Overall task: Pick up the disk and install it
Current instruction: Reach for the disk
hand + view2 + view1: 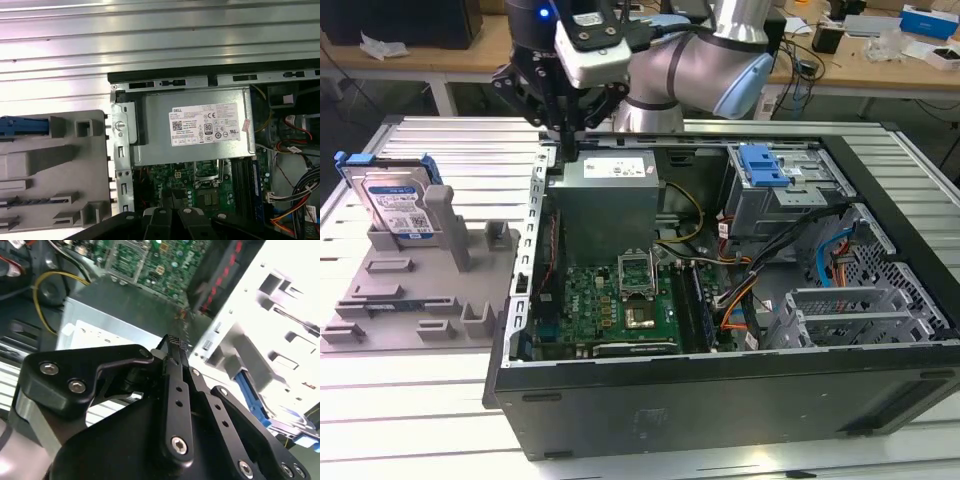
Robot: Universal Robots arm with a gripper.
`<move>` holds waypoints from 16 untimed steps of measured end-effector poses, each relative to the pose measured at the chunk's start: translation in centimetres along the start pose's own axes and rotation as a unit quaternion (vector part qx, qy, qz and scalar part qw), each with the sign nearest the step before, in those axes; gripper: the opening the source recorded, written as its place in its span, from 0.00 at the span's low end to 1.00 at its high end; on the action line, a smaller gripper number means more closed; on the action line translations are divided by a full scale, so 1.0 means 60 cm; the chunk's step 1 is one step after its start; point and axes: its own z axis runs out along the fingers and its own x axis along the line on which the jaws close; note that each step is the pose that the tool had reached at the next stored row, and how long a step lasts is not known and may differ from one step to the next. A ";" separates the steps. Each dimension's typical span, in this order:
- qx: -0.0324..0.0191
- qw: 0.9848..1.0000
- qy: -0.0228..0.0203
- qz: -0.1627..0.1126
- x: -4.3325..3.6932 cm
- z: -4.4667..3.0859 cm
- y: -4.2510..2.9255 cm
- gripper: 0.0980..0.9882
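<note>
Ribbed bench [440,140] carries a grey fixture [420,290] that props the disk [395,200] upright, presumably for pickup, well apart from the fingers [172,347], which hang clenched and empty above the power supply [605,195].

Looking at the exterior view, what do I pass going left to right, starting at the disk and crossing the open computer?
disk → grey power supply box → blue bracket on the drive bay → metal cage at the exterior view's right
</note>
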 end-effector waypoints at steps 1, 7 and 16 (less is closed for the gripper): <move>0.000 1.000 0.000 0.000 0.006 0.000 0.000 0.01; 0.000 1.000 0.002 0.000 0.060 0.003 0.006 0.01; 0.000 1.000 0.005 0.000 0.135 0.008 0.022 0.01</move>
